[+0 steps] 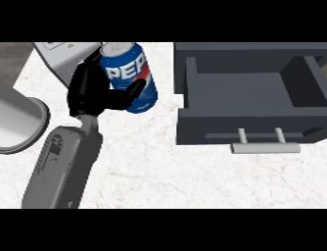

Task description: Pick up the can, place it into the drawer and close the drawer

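— Can (131,73) first: where?
— In the left hand (90,93), up at the counter's far left part. Blue, with white letters and a red patch, silver top showing. Tilted a little, top leaning toward the view's left.

— And the hand itself?
— Black, closed round the can. Fingers wrapped about its left and far side, thumb (131,90) curled across the near side, low on the label. Palm pressed against the can's left flank.

— Lifted or standing?
— Cannot tell; bottom edge seen against the white counter (159,171), contact not clear.

— Behind the hand?
— Grey forearm (61,171), coming in from the lower edge at the left and slanting up toward the wrist.

— Further out?
— To the right, the drawer (188,93): dark grey, pulled open toward the lower edge, its floor in plain sight. Pale bar handle (265,147) on two short posts at the front panel. Near the can, but apart from it, a strip of counter between them.

— Anything on the other side?
— White cylinder (7,115) at the left edge, close to the forearm, its rimmed round end toward the lower right. Light grey box (65,54) at the top, just behind the fingers, partly hidden by them and by the can.

— Right hand?
— Nowhere in the view.
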Motion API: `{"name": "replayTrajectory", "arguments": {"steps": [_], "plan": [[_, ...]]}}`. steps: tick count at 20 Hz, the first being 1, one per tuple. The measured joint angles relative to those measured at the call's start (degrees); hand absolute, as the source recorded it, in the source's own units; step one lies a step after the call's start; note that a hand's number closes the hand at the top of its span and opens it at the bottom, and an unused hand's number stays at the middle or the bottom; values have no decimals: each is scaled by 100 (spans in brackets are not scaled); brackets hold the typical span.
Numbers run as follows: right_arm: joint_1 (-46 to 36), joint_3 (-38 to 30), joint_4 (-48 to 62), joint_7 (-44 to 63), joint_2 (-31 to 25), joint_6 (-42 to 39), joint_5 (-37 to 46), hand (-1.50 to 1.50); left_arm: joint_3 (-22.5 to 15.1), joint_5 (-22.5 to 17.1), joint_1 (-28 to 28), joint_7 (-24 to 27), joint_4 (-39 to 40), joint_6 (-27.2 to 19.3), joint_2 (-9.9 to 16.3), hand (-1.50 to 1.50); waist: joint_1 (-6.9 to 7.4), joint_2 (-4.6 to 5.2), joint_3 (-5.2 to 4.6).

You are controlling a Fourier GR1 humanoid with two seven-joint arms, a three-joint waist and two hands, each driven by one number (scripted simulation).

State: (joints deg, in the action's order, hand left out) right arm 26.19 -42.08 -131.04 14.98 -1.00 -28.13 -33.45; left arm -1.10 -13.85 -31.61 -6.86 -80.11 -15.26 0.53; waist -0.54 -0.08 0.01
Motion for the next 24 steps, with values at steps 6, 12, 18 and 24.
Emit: {"name": "replayTrajectory", "arguments": {"steps": [6,12,18,24], "plan": [[69,139,-115,10,26,113,67,-150,-266,107,-723,-309,175,-567,-39,150,-21,3,0],[-85,312,-82,23,76,210,261,-150,-348,-23,-1646,-357,800,-981,-49,150,-36,11,0],[-115,289,-100,78,55,163,152,-150,-636,-205,-2300,-315,1384,-1383,-51,150,-59,14,1],[-234,308,3,15,2,175,196,-150,-934,-672,-3116,-72,2219,-1833,-52,150,-124,28,2]]}}
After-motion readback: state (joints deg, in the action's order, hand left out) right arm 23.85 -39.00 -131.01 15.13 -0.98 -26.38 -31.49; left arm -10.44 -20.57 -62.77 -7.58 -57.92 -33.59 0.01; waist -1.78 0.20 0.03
